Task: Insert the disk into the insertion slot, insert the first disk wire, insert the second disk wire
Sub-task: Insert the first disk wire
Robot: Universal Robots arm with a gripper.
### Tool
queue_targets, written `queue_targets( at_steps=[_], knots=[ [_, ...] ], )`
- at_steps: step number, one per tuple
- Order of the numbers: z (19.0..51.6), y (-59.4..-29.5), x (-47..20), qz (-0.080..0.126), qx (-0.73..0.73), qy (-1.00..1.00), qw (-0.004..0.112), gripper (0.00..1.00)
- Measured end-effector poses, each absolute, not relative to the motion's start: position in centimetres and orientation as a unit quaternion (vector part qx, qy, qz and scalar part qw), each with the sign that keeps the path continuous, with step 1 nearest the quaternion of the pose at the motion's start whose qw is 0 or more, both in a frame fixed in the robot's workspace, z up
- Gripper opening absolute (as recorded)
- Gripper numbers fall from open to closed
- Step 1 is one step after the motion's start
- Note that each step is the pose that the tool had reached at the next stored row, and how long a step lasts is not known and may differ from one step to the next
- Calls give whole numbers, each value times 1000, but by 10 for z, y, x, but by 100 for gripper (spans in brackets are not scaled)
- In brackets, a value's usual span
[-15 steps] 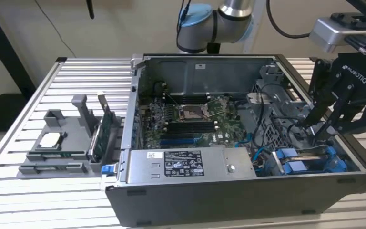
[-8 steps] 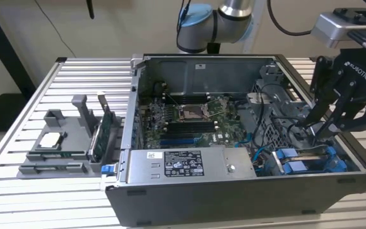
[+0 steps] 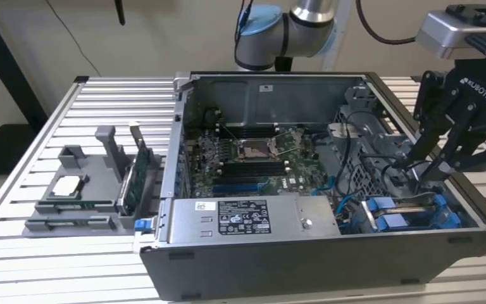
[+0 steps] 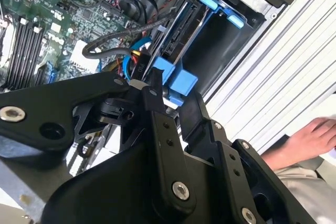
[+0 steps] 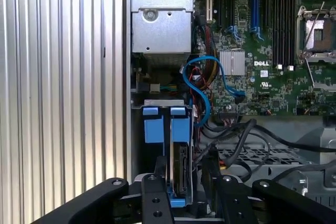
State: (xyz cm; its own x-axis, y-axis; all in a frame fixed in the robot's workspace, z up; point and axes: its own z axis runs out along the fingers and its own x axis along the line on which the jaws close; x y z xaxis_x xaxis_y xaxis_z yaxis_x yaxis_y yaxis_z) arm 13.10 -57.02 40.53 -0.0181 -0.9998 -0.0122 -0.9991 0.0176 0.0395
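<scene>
The disk (image 3: 412,214) in its bright blue frame stands on edge inside the insertion slot (image 3: 473,223), at the front corner of the open computer case on the exterior view's right. Its two blue tabs (image 5: 169,124) point away from my gripper (image 3: 419,170). My black gripper (image 5: 184,192) hangs over the other end of the disk (image 5: 181,167). There the blue frame corner (image 4: 178,80) sits beside a black connector (image 4: 139,70) with coloured wires. A blue wire (image 5: 202,85) and black cables (image 5: 236,135) loop from the green board toward that end.
A grey metal box with a sticker (image 3: 243,218) lies along the case front beside the slot. The green board (image 3: 252,158) covers part of the case floor. A grey holder with spare parts (image 3: 74,196) stands on the slatted table (image 3: 23,253). A person's hand (image 4: 310,135) rests near the case.
</scene>
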Motion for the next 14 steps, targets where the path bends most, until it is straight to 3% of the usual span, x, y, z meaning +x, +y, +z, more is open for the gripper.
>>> queue_targets(
  at_steps=[14],
  knots=[
    [406,-565,129,-18,701,-713,9,41]
  ],
)
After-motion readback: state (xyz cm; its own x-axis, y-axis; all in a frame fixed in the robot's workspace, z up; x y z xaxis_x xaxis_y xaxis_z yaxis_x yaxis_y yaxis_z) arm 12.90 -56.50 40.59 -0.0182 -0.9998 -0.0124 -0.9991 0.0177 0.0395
